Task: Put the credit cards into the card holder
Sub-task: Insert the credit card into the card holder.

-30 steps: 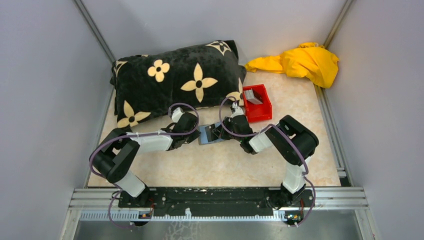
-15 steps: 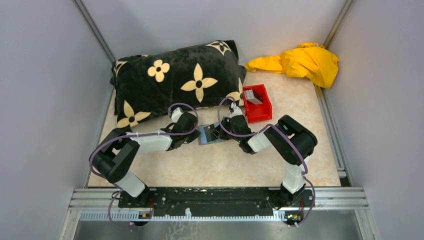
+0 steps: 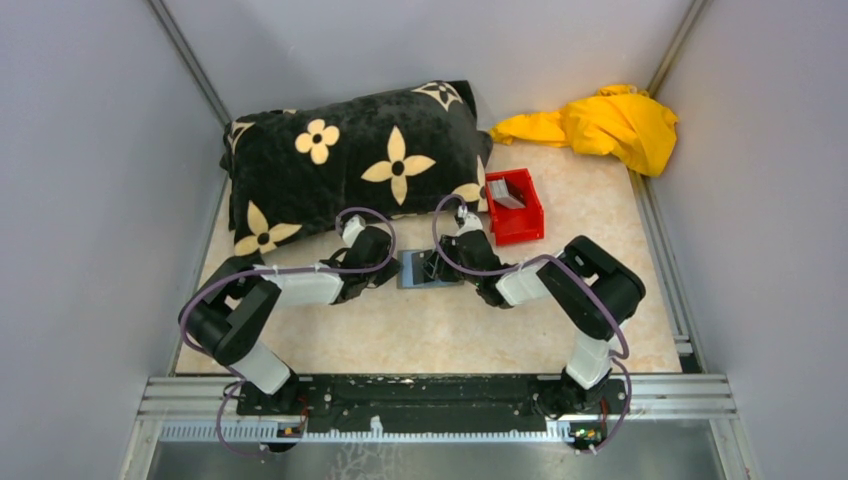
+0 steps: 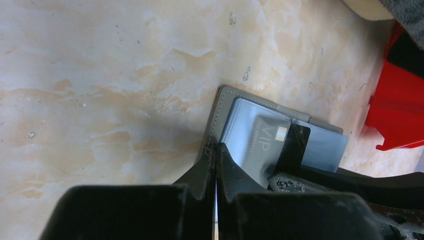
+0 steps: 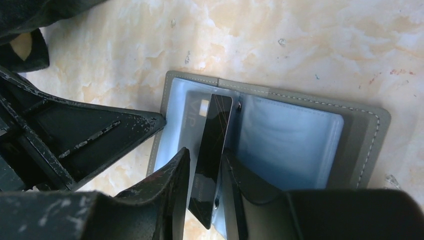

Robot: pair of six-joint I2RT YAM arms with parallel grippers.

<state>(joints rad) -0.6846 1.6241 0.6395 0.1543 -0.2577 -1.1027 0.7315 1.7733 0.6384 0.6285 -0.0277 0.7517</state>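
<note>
Pinching a dark card [image 5: 215, 130] edge-on — right gripper [image 5: 206, 167] over card holder [image 5: 361, 145].

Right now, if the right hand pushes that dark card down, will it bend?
Likely stiff: the dark card stands straight, unbowed, in the right hand. Its glossy face might slip. The card holder under it looks soft and may give.

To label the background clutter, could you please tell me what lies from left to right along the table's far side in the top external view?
In order: black plush pillow with cream flowers → small red plastic bin → crumpled yellow cloth.
</note>
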